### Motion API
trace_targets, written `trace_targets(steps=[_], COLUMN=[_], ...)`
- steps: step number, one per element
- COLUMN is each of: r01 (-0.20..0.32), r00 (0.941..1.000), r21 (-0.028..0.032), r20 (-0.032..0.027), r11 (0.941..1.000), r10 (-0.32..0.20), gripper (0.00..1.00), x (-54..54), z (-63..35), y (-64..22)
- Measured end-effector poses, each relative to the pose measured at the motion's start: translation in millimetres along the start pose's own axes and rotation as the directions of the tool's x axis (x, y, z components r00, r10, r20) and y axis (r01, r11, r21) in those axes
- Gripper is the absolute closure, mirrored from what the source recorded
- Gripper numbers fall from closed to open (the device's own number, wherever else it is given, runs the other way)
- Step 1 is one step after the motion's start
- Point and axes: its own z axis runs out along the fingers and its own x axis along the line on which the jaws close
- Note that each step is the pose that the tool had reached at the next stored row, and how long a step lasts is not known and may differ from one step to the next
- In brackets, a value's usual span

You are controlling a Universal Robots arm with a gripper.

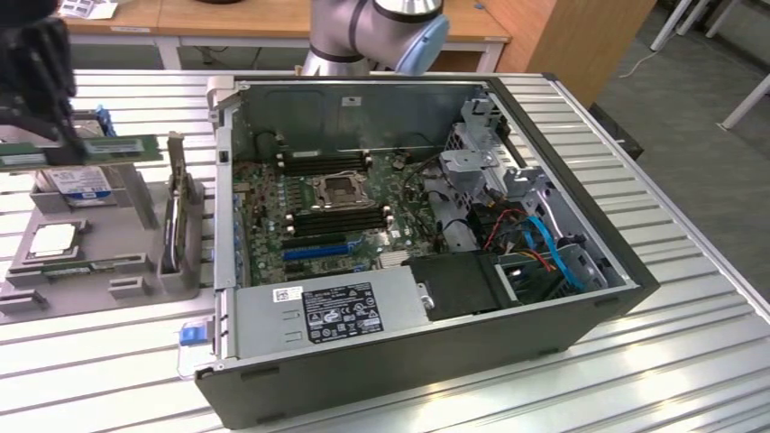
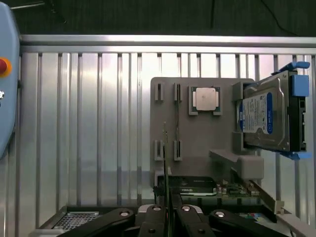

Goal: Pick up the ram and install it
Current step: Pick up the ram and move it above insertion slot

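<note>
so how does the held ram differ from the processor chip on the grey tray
The ram is a long, narrow green stick; the processor chip is a silver square. The ram is gripped by the end effector, raised above the grey tray; the processor chip lies flat in a recess of it. Both are outside the computer case.

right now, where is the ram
At the exterior view's left, the ram is held in the gripper above the grey holder, near the hard drive.

The counter [image 1: 96, 370] is ribbed bare metal with a soft sheen. The holder [image 2: 202, 143] is matt grey plastic, the case [image 1: 481, 361] dark matt metal, the ram [image 1: 114, 150] green circuit board, and the processor [image 2: 205, 98] smooth silver metal.
</note>
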Motion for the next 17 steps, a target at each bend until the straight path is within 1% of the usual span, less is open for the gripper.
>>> trace_targets(steps=[17], r01=[0.011], r00=[0.9999], r21=[-0.0002], r20=[0.0016], r11=[0.9999], r10=[-0.011], gripper=[0.86], x=[-2.0], z=[-3.1], y=[-77.4])
